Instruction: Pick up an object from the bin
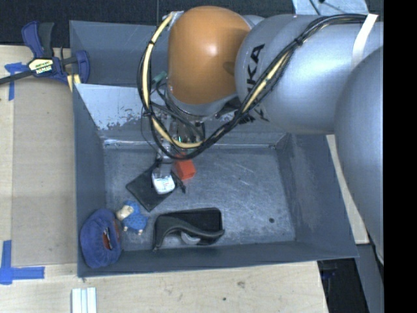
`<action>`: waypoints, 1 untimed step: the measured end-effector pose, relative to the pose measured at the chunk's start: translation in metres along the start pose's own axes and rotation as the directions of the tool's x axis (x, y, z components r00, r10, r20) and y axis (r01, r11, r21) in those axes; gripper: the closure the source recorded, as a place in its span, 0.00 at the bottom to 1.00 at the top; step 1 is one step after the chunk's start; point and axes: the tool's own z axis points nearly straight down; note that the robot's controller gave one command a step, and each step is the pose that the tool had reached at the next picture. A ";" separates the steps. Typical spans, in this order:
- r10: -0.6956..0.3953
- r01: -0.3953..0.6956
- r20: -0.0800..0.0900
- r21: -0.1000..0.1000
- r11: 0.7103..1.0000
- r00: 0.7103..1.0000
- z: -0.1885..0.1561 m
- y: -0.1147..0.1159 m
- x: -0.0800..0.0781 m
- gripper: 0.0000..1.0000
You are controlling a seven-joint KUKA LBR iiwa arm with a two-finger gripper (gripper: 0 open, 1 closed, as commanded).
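Red block just beside pincer, near back wall; bin floor bare rightward; pincer's opening: cannot tell.

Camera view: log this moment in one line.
gripper | above black flat square, left of centre | red block beside it

Grey bin holds blue pouch, black shoe, red block
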 end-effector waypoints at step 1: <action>0.036 -0.036 0.004 0.000 0.999 0.999 0.130 -0.051 0.030 0.00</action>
